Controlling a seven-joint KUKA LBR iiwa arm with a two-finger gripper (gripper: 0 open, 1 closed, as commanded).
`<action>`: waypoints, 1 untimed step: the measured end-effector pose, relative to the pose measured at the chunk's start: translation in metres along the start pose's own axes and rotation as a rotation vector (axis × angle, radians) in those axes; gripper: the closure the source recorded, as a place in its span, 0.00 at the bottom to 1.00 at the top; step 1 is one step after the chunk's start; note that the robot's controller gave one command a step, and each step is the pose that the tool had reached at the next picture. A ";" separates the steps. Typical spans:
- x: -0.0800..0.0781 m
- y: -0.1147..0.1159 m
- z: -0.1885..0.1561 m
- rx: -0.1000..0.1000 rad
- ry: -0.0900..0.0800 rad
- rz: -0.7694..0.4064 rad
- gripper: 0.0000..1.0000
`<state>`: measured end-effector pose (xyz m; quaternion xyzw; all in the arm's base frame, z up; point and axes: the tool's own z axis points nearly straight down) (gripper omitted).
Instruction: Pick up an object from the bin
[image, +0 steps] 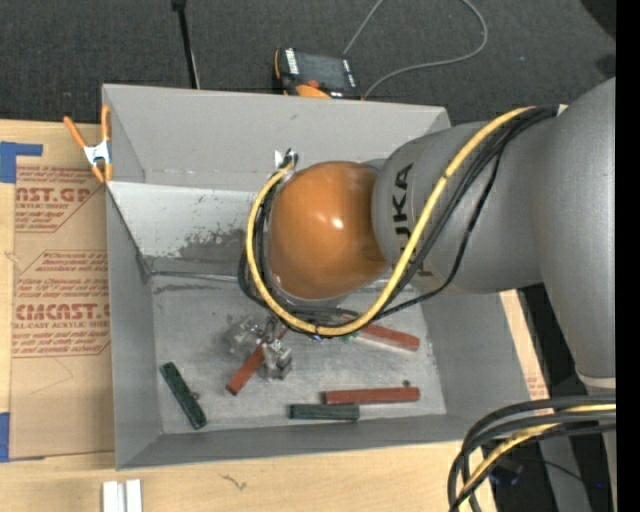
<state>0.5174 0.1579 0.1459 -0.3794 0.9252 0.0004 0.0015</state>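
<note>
Five slim sticks lie on the floor of the grey metal bin (130, 300), two dark green and three red-brown. The KUKA arm (500, 220) reaches in over the bin's right edge. Its thick grey link lies nearly level across the right half, then bends down at the wrist. There a rounded orange cover (325, 235) (ringed by yellow and black cables) hangs over the middle of the bin.

Below the cover the gripper (260, 352) points down at the floor, a little left of the bin's centre. It sits low, right at the upper end of a short red-brown stick (240, 378), which lies tilted with its other end toward the near-left corner. Whether the gripper is spread or clenched on that stick cannot be told (its metal parts bunch together there).

One dark green stick (182, 394) lies by the near-left corner. The other green stick (322, 411) lies along the near edge, just beside a long red stick (370, 396). The third red stick (390, 339) lies toward the right wall, partly under the arm.
</note>
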 end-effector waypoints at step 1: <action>-0.001 0.000 -0.004 -0.001 0.001 0.001 1.00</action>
